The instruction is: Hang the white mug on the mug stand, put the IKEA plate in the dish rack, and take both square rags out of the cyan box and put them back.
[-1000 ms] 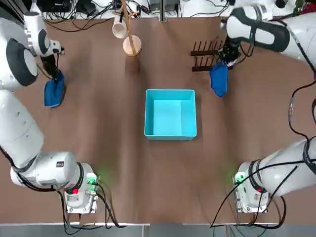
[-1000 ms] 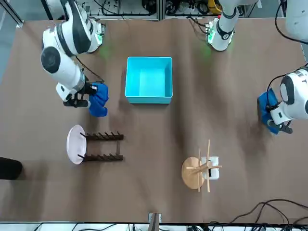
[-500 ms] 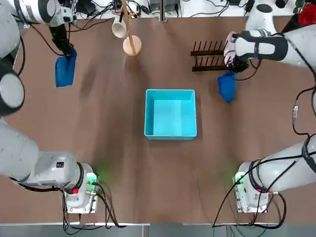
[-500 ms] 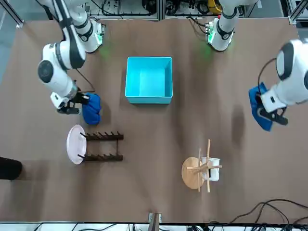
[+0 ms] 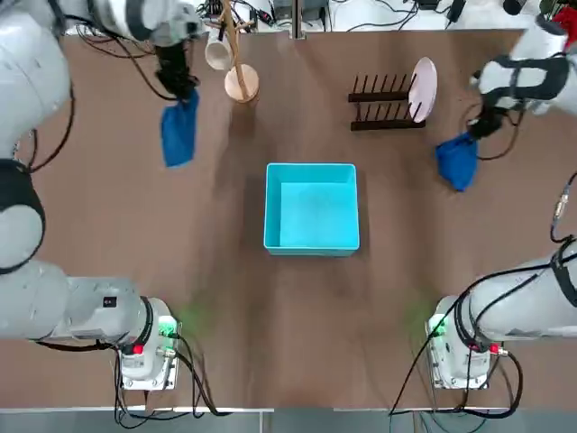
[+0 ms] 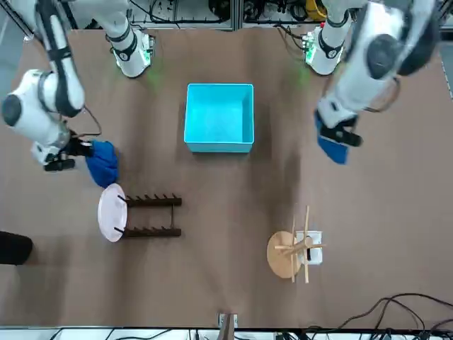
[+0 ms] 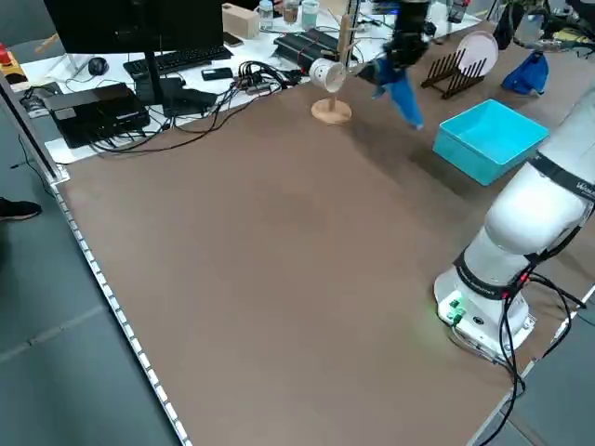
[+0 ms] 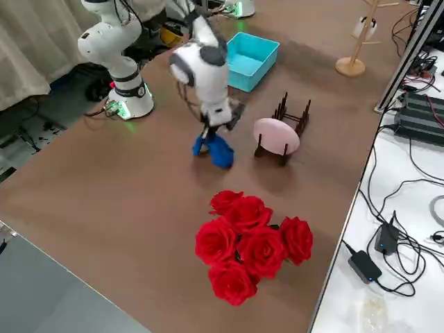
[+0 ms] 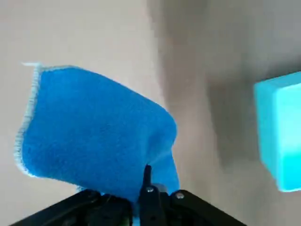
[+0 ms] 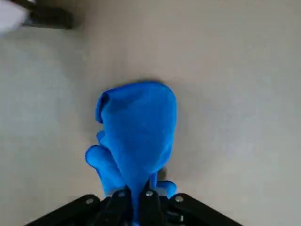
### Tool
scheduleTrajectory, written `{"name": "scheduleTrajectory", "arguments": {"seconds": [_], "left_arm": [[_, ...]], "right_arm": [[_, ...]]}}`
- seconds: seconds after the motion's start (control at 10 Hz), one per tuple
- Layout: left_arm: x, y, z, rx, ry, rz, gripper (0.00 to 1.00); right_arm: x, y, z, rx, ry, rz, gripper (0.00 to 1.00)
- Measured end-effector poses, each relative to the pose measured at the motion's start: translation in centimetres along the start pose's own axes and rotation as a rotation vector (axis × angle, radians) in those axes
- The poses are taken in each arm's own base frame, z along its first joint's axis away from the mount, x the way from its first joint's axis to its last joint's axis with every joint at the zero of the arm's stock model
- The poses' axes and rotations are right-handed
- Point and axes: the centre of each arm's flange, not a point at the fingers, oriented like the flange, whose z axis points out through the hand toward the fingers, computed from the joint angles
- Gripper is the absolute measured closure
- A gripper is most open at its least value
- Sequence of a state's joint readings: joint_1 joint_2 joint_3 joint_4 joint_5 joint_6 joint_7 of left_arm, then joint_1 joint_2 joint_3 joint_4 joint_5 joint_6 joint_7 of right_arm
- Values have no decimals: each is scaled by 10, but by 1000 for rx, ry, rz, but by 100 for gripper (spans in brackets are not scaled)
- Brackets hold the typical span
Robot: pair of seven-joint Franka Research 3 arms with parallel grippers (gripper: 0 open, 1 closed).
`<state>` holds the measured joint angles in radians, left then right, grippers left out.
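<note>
Cyan box (image 5: 311,207): empty, mid table, waiting for both rags.
Right tool (image 5: 476,129): clenched on a rag (image 5: 457,161), hanging beside the rack (image 5: 386,101).
Left tool (image 5: 179,90): clenched on the other rag (image 5: 178,135), lifted clear near the stand (image 5: 238,65).
Plate (image 5: 422,88): upright in rack.
Mug (image 5: 217,50): hung up.

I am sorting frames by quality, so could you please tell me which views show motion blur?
Front view: the left arm is smeared. Right side view: the right arm is smeared. Left wrist view: the cyan box has soft edges. Top view: the dish rack is sharp.
</note>
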<state>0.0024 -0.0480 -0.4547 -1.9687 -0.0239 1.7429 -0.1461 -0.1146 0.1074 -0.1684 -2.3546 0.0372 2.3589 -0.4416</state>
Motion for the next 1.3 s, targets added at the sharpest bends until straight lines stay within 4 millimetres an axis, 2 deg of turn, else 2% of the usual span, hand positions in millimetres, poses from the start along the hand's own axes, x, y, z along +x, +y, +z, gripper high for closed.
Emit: {"name": "scheduleTrajectory", "arguments": {"seconds": [0.1, 0.2, 0.3, 0.5, 0.7, 0.9, 1.0, 1.1, 1.2, 1.3], "left_arm": [[-5, 40, -1, -6, 4, 10, 96], [-9, 73, -1, -11, 5, 35, 96], [-8, 102, 1, -25, 6, 57, 96], [-1, 162, 19, -85, 26, 68, 96], [-4, 223, 62, -126, -17, 87, 96], [-10, 264, 103, -125, -51, 106, 96], [-12, 277, 121, -100, -56, 109, 96], [-12, 286, 138, -74, -61, 115, 96], [-12, 291, 155, -52, -71, 120, 95], [-9, 292, 168, -44, -86, 122, 93]], "right_arm": [[-5, 18, 12, -2, 0, -17, 95], [-2, 14, 21, -3, -6, -32, 95], [5, -3, 24, 4, -9, -50, 95], [26, -59, 25, 12, -7, -46, 95], [41, -122, 28, 20, 2, 11, 95], [51, -184, 38, 19, 18, 60, 95], [52, -202, 43, 15, 16, 72, 95], [52, -205, 45, 15, 14, 80, 95], [52, -194, 45, 15, 15, 87, 95], [51, -167, 43, 18, 18, 68, 95]]}}
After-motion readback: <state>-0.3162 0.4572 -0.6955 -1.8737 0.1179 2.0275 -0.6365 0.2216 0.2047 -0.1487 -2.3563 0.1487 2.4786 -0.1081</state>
